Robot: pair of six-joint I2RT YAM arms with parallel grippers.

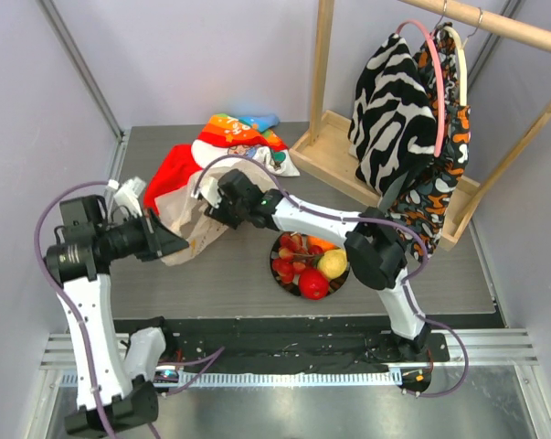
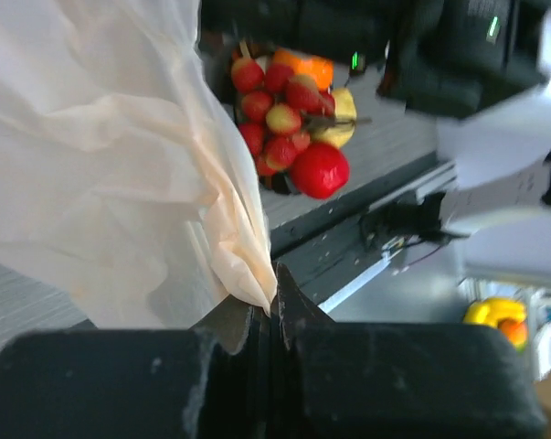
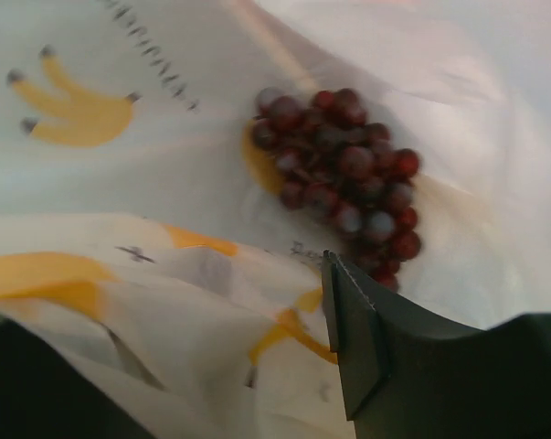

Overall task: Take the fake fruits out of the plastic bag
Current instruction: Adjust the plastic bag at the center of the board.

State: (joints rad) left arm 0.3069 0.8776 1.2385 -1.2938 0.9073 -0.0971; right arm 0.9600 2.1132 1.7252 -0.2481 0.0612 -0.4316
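Note:
The cream plastic bag [image 1: 195, 229] lies crumpled left of centre. My left gripper [image 1: 170, 242] is shut on a corner of the plastic bag [image 2: 92, 165], pinched at the left gripper [image 2: 273, 306]. My right gripper [image 1: 222, 203] reaches into the bag's mouth. In the right wrist view a dark purple grape bunch [image 3: 348, 174] lies on the banana-printed plastic bag [image 3: 165, 183], just beyond the right gripper [image 3: 184, 311]. Its jaws stand apart, with a bag fold covering the left finger. A black bowl [image 1: 282, 283] holds a bunch of round red-yellow fruits, an apple [image 1: 313, 283], a lemon [image 1: 333, 264] and an orange [image 1: 319, 244].
A red and multicoloured cloth [image 1: 229, 142] lies behind the bag. At the back right stands a wooden rack [image 1: 334, 146] with a zebra-print garment [image 1: 394, 110] on a hanger. The table's front edge runs close below the bowl [image 2: 280, 183].

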